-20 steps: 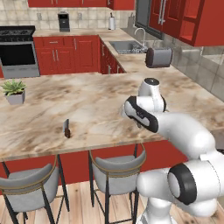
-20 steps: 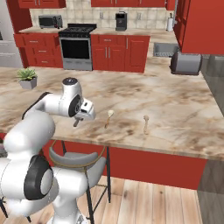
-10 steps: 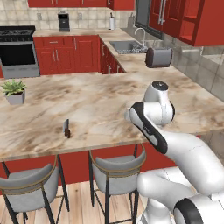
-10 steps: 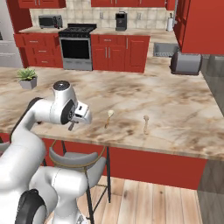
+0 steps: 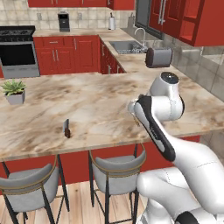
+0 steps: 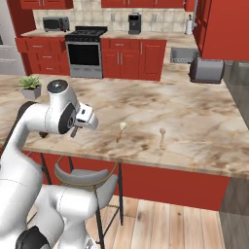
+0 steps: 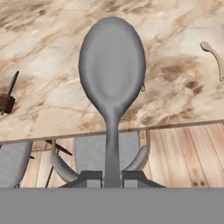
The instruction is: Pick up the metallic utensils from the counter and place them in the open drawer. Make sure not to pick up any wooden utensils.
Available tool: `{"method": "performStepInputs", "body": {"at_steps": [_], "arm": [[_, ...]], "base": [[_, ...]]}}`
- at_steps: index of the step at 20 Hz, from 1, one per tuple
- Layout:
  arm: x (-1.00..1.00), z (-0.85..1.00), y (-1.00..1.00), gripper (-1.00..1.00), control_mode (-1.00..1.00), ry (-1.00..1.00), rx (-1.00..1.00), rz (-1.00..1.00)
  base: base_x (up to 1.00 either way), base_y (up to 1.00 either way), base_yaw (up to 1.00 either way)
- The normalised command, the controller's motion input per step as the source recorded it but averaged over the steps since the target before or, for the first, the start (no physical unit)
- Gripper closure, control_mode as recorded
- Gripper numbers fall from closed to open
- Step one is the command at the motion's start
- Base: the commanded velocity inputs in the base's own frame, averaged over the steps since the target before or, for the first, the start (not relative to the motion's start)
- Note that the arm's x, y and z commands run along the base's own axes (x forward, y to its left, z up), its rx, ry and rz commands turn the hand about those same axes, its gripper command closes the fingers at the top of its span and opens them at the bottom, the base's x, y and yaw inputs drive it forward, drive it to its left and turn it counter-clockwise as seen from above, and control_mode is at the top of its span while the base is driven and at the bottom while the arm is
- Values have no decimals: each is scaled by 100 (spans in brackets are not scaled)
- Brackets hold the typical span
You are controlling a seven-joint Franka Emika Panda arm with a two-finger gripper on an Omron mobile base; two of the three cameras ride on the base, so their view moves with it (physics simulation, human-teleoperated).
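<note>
My gripper (image 7: pixel 112 179) is shut on the handle of a grey metal spoon (image 7: pixel 112 70), whose bowl stands up in front of the hand camera. The hand (image 5: pixel 136 112) hovers over the near edge of the marbled counter (image 5: pixel 100 98), and from the right my gripper (image 6: pixel 77 128) hangs above the front edge. A short knife (image 5: pixel 66 128) with a dark handle lies on the counter to the left, also seen as the knife (image 7: pixel 8 98). Two pale wooden utensils (image 6: pixel 120 131) (image 6: pixel 162 138) lie on the counter; one wooden utensil (image 7: pixel 214 57) shows at the right. The drawer is out of view.
Two grey stools (image 5: pixel 116 173) (image 5: pixel 26 188) stand under the counter's front edge. A potted plant (image 5: pixel 14 90) sits at the counter's far left and a toaster (image 5: pixel 158 57) at the back right. Sink (image 5: pixel 128 46) and stove (image 5: pixel 17 50) lie beyond.
The arm's upper links have swung round above the counter edge. The hand, still shut on the spoon, has shifted slightly toward the front edge. Knife and wooden utensils have not moved.
</note>
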Motion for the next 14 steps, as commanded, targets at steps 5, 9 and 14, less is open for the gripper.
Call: {"method": "performStepInputs", "body": {"at_steps": [5,9,14], "arm": [[-26,78,0,100,-100,-10,0,0],[-9,14,2,100,100,-4,0,0],[0,0,0,100,100,0,0,0]], "base": [[0,0,0],[-29,8,0],[-60,67,0]]}}
